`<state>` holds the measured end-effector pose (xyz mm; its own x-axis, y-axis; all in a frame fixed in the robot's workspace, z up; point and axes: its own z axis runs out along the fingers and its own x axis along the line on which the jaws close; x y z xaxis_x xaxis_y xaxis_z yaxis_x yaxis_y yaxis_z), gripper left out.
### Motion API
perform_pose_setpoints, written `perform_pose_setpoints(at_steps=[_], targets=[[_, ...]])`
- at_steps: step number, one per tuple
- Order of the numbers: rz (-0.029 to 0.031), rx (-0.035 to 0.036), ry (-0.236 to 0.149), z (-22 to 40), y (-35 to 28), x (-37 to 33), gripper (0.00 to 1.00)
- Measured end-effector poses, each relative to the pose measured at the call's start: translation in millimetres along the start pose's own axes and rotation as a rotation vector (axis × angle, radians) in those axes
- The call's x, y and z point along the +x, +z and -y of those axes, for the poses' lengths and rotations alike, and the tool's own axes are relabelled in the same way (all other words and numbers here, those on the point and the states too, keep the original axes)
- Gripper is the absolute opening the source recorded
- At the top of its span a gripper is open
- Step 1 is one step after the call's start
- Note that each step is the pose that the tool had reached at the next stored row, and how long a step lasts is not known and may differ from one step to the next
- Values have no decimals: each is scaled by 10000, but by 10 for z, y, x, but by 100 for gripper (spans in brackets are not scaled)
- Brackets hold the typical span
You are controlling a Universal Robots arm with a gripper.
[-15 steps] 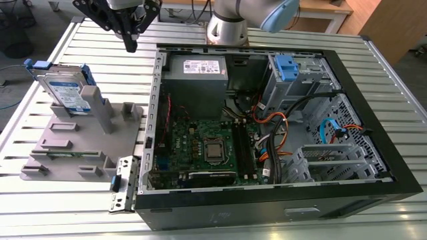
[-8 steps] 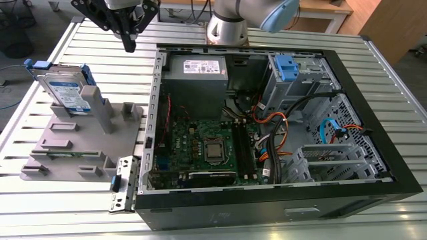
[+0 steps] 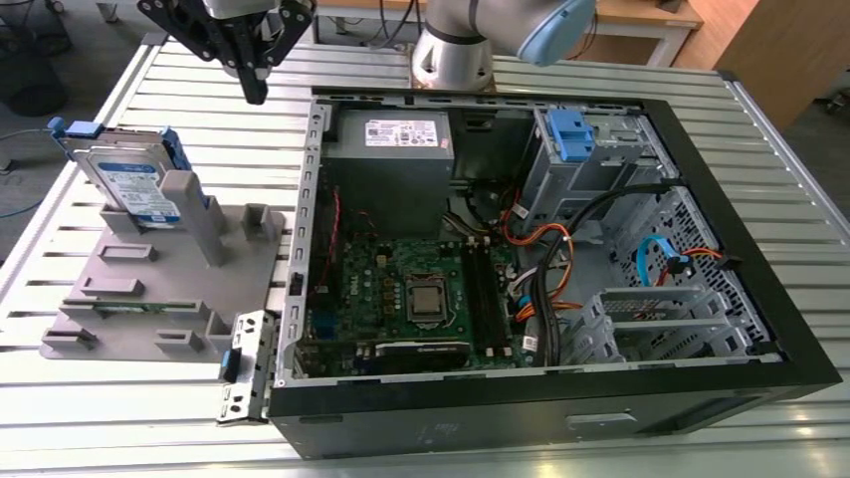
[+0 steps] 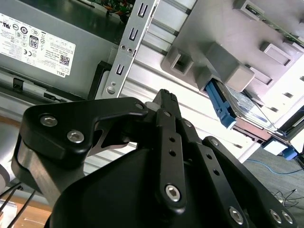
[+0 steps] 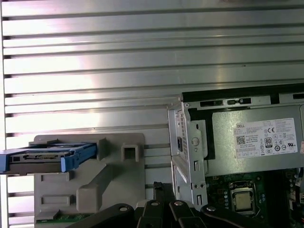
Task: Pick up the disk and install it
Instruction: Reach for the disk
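The disk [image 3: 133, 184], a silver drive with a white-and-blue label in a blue bracket, stands on edge in a grey holder [image 3: 159, 289] on the exterior view's left. It also appears in both wrist views [image 4: 247, 107] [image 5: 45, 159]. My gripper [image 3: 253, 90] hangs above the ribbed metal table, behind the holder and beside the far corner of the open computer case [image 3: 531, 249]. Its black fingers [image 4: 164, 102] are pressed together with nothing between them. The gripper is well apart from the disk.
Inside the case sit a grey power supply box with a white sticker [image 3: 392, 139], a motherboard [image 3: 412, 294], cables and a blue clip in the drive bay [image 3: 568, 134]. A metal bracket [image 3: 246, 363] juts from the case's near corner. The arm's base [image 3: 452, 45] stands behind the case.
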<state>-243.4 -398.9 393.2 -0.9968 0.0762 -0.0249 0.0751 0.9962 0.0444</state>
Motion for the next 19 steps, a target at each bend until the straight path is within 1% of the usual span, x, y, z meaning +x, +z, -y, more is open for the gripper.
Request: perform_pose_setpoints(at_steps=[11,13,19], targets=[[0,0,-2,3,-1,40,11],[0,0,0,5,-2,68,11],[0,0,1,6,-2,83,11]])
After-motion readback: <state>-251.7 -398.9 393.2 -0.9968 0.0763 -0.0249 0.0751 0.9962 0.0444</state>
